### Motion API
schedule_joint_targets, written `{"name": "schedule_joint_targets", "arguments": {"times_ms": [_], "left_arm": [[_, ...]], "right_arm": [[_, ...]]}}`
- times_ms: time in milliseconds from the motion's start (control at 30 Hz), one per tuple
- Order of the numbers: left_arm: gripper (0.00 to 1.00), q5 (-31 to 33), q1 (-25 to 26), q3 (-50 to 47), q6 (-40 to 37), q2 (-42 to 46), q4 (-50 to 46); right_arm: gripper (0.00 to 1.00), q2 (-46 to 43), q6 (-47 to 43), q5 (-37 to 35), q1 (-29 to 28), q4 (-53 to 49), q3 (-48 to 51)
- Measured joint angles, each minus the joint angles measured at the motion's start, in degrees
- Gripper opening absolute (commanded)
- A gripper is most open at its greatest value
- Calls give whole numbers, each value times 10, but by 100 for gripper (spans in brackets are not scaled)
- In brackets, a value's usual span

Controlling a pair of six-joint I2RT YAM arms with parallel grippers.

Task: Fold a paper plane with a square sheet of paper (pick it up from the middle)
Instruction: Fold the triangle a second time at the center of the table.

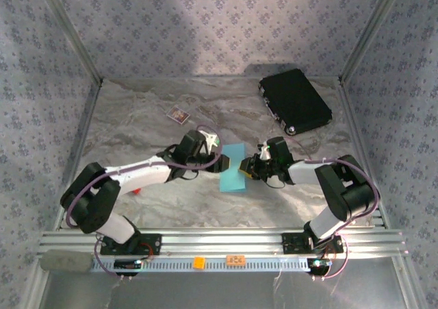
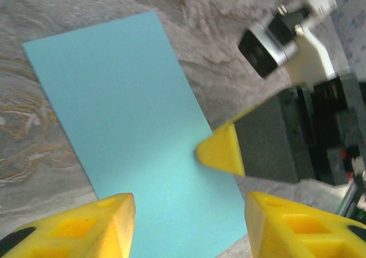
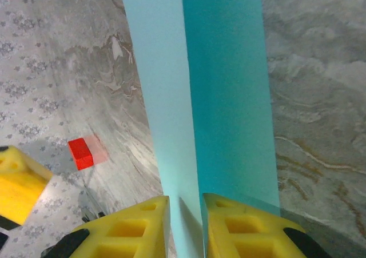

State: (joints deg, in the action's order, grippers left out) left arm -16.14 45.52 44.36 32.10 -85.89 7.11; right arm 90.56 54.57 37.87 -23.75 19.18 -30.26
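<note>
The square sheet of paper (image 1: 231, 172) lies mid-table as a light-blue rectangle, doubled over along a crease. In the left wrist view the paper (image 2: 126, 115) looks flat on the marbled table. My left gripper (image 1: 220, 157) hovers over its left edge, and its fingers (image 2: 190, 218) stand well apart with nothing between them. My right gripper (image 1: 245, 165) is at the paper's right edge, and one of its fingertips (image 2: 220, 152) rests on the sheet. In the right wrist view a pale raised flap of paper (image 3: 166, 98) runs between its jaws (image 3: 186, 203), which stand slightly apart, with a gap beside the left finger.
A black rectangular case (image 1: 295, 101) lies at the back right. A small dark card (image 1: 178, 114) sits at the back, left of centre. A small red block (image 3: 80, 153) is on the table near the left arm (image 1: 137, 189). Metal frame posts line both sides.
</note>
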Motion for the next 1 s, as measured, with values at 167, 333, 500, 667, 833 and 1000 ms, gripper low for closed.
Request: {"name": "schedule_joint_targets", "arguments": {"times_ms": [167,333,500,667,833,1000], "left_arm": [[54,56,68,-57,-64,19,60],[55,134,155,-71,-171,16,90],[57,211,209,-65,-256,-15,98],[60,274,238,-38,-314,-60,85],[63,323,254,-13,-352,-86,75],[63,362,265,11,-382,-114,64]], "right_arm": [[19,6,-13,7,5,-8,-12],[17,10,-17,10,9,-10,-12],[16,11,-17,10,9,-12,-12],[15,11,-17,10,9,-12,-12],[15,11,-17,10,9,-12,-12],[15,11,-16,10,9,-13,-15]]}}
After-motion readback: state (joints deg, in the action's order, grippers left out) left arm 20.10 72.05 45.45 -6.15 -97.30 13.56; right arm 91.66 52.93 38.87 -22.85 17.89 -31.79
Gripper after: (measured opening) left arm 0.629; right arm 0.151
